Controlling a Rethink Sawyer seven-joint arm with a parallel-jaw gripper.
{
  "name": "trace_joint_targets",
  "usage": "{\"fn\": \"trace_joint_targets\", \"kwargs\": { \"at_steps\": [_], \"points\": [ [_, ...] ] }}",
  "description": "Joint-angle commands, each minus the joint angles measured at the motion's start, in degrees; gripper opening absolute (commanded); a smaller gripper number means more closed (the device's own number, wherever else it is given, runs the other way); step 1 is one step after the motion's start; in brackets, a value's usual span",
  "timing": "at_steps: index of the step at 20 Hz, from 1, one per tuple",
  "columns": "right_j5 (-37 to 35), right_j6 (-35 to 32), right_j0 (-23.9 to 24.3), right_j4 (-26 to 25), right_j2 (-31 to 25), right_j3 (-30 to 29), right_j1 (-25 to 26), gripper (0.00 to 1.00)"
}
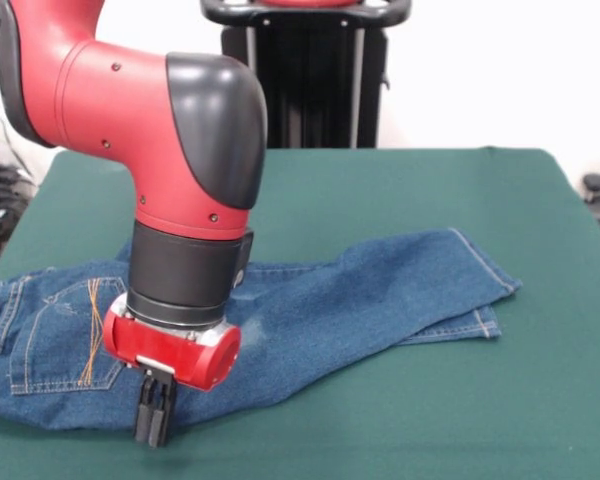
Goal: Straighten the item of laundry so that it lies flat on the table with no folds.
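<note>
The gripper (153,412), its black fingers pressed narrowly together, comes down on the near edge of the jeans (310,310) at the desk's near left. The jeans stretch rightward across the green desk (400,190), legs overlapping, one pocket showing at left.

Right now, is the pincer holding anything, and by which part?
No, nothing. The pincer is down at the near edge of the jeans below the back pocket, its fingers shut with no denim between them.
</note>
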State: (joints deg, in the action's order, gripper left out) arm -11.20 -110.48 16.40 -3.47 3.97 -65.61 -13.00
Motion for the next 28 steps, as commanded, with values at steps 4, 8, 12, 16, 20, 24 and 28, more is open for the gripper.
{"fn": "trace_joint_targets", "kwargs": {
  "at_steps": [4,8,12,16,20,24,28],
  "points": [
    [2.50,-12.18,-2.00,3.16,-2.72,-6.29,1.15,0.00],
    [2.01,-11.95,-1.96,3.42,-2.76,-6.80,0.82,0.00],
    [3.43,-10.73,-2.26,2.06,-2.35,-6.49,0.69,1.00],
    [1.83,-11.35,-2.19,2.95,-2.53,-7.28,0.40,1.00],
    [0.75,-11.25,-2.05,3.35,-2.68,-7.35,0.13,1.00],
    [0.37,-12.45,-2.75,4.12,-2.11,-8.98,-0.67,1.00],
    [-0.82,-13.69,-3.83,5.45,-1.31,-12.40,-2.88,1.00]
  ]
}}
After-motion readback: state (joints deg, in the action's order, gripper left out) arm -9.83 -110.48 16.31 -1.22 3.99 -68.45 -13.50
